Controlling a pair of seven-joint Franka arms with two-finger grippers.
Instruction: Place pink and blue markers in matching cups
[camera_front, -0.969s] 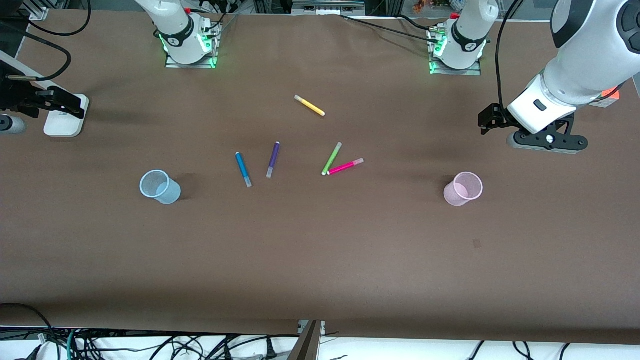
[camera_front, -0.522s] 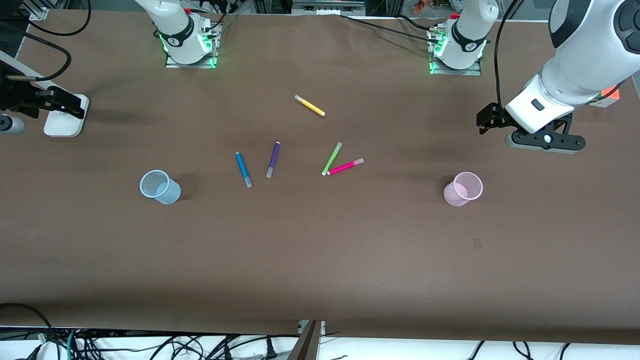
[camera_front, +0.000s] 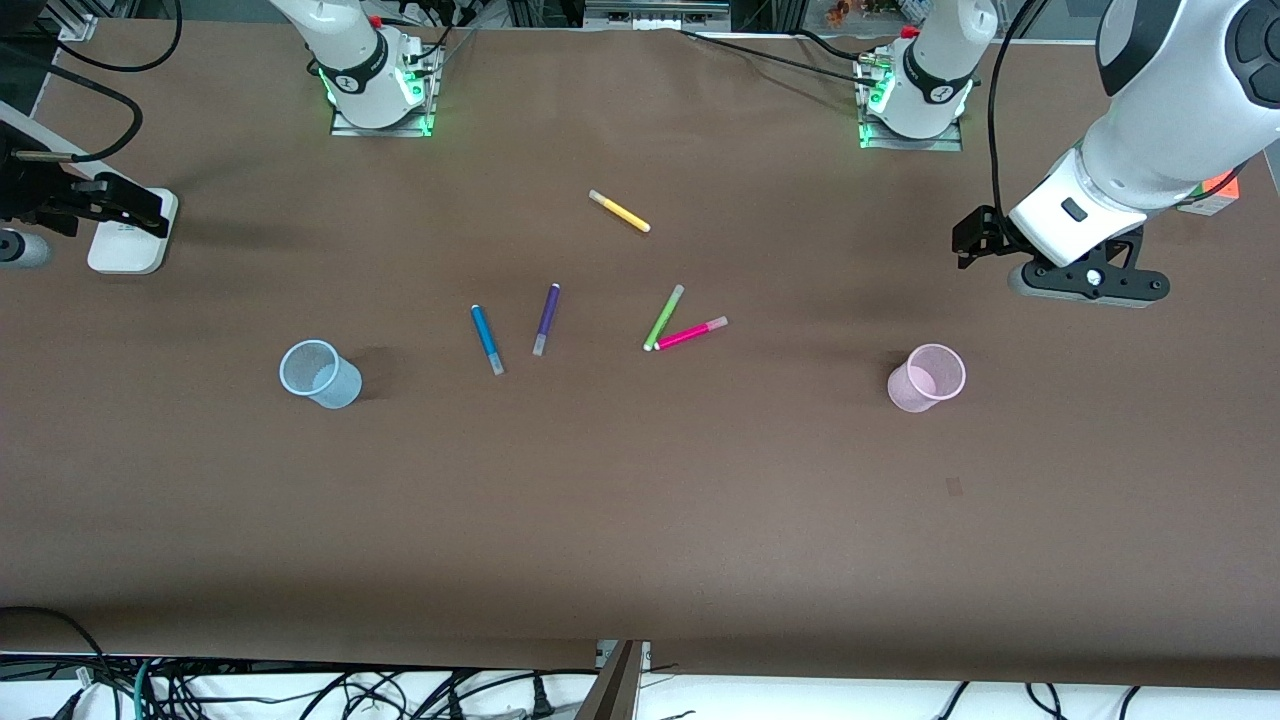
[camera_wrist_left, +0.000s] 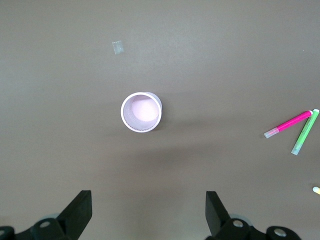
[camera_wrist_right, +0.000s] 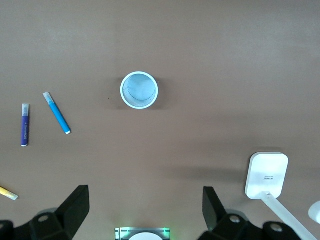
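both jaws stood wide open, empty. left gripper (camera_wrist_left: 145, 215) hung over bare table near the pink cup (camera_front: 927, 377); right gripper (camera_wrist_right: 142, 212) waited high at its own end. pink marker (camera_front: 691, 333) lay at the green marker (camera_front: 664, 317)'s 4 o'clock, tips touching. blue marker (camera_front: 486, 339) lay toward 3 o'clock of the blue cup (camera_front: 319, 373), likely so each arm serves its own end.

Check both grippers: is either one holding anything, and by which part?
Nothing is held. The left gripper is open over bare table near the pink cup; the right gripper is open and empty too. Both markers lie on the table.
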